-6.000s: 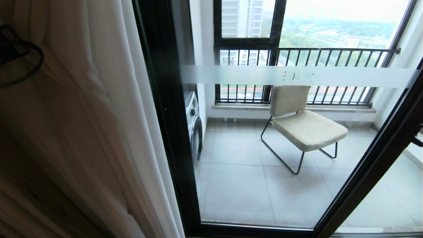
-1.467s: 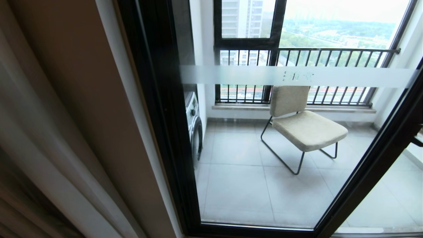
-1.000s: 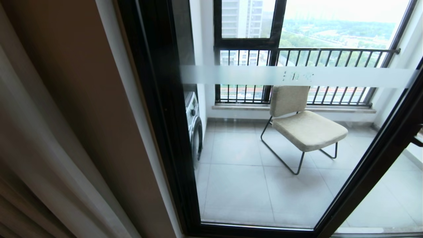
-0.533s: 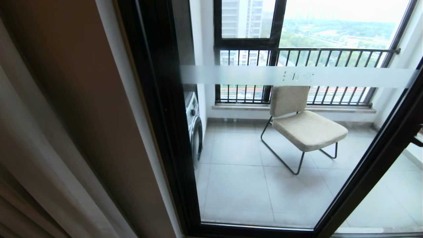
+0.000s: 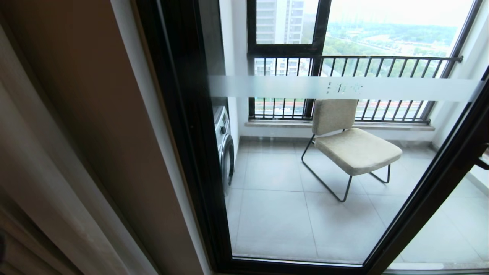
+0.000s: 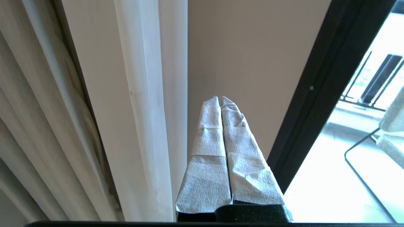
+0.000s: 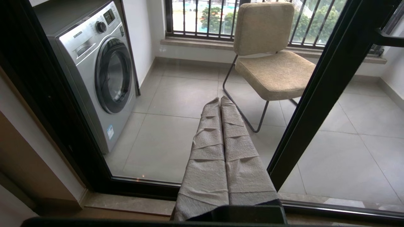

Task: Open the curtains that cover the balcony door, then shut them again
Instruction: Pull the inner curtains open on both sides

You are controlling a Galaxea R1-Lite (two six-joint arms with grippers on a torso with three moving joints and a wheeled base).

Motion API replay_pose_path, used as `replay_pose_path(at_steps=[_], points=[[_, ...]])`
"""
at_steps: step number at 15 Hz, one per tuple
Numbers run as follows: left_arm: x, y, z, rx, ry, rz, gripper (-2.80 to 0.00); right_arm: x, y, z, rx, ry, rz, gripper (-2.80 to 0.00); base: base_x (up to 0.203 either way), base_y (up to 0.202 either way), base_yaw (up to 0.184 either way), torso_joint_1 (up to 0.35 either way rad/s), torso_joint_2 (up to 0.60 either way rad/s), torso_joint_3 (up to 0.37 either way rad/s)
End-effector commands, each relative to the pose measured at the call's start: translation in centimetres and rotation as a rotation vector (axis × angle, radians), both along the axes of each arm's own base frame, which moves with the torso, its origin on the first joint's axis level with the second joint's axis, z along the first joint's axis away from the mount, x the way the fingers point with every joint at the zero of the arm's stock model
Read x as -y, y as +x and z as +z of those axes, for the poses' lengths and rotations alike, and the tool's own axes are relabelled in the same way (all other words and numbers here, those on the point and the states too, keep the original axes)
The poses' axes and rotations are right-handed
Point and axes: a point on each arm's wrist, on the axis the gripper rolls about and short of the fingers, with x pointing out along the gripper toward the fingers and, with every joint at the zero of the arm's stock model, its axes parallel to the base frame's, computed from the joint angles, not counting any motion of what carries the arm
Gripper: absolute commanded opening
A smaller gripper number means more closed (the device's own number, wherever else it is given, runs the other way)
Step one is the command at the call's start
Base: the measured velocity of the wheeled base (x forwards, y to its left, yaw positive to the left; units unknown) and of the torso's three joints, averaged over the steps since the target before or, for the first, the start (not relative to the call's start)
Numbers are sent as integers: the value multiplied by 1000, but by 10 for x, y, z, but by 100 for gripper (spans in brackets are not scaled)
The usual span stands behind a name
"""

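Note:
The curtains are bunched at the left: white sheer [image 5: 42,179] [image 6: 142,110] and thick beige-grey folds [image 5: 15,248] [image 6: 38,110]. The balcony door [image 5: 183,114] stands uncovered, with a black frame, clear glass, a frosted band [image 5: 275,87] and a black handle [image 7: 388,39]. My left gripper [image 6: 220,98] is shut and empty. It points at the bare wall between the sheer and the door frame, apart from the fabric. Low before the glass, my right gripper [image 7: 220,99] is shut with nothing in it. Neither gripper shows in the head view.
A strip of beige wall [image 5: 95,114] lies between the curtains and the door frame. Behind the glass are a silver washing machine [image 7: 94,69], a beige chair [image 5: 351,145] on grey tiles, and a black-barred railing [image 5: 355,61].
Six seconds ago the sheer hung against the door frame, with a dark arm part in it. The curtains now stand further left, baring the wall. Over the last second the folds slid slightly left.

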Motion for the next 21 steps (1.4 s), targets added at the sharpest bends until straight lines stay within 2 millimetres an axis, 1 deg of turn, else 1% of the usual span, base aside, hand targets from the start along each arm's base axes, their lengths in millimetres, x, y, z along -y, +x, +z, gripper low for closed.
replay_pose_path(at_steps=[1, 5, 6, 10, 11, 14, 16, 17, 20, 21], points=[[6, -19, -23, 4, 8, -32, -280, 0, 0, 0, 0, -1, 1, -280, 0, 0, 0, 0, 0, 0], [14, -46, -60, 25, 17, -117, -280, 0, 0, 0, 0, -1, 1, -280, 0, 0, 0, 0, 0, 0], [15, -51, -64, 38, 19, -130, -280, 0, 0, 0, 0, -1, 1, -280, 0, 0, 0, 0, 0, 0], [17, -66, -82, -3, 20, -161, -280, 0, 0, 0, 0, -1, 1, -280, 0, 0, 0, 0, 0, 0], [17, -68, -90, -66, 44, -160, -280, 0, 0, 0, 2, -1, 1, -280, 0, 0, 0, 0, 0, 0], [17, -68, -96, -140, 109, -171, -280, 0, 0, 0, 0, -1, 1, -280, 0, 0, 0, 0, 0, 0], [18, -69, -108, -260, 100, -187, -280, 0, 0, 0, 0, -1, 1, -280, 0, 0, 0, 0, 0, 0], [18, -70, -111, -293, 88, -188, -280, 0, 0, 0, 0, -1, 1, -280, 0, 0, 0, 0, 0, 0], [18, -71, -114, -320, 69, -192, -280, 0, 0, 0, 0, -1, 1, -280, 0, 0, 0, 0, 0, 0], [18, -71, -114, -317, 75, -216, -280, 0, 0, 0, 0, -1, 1, -280, 0, 0, 0, 0, 0, 0]])
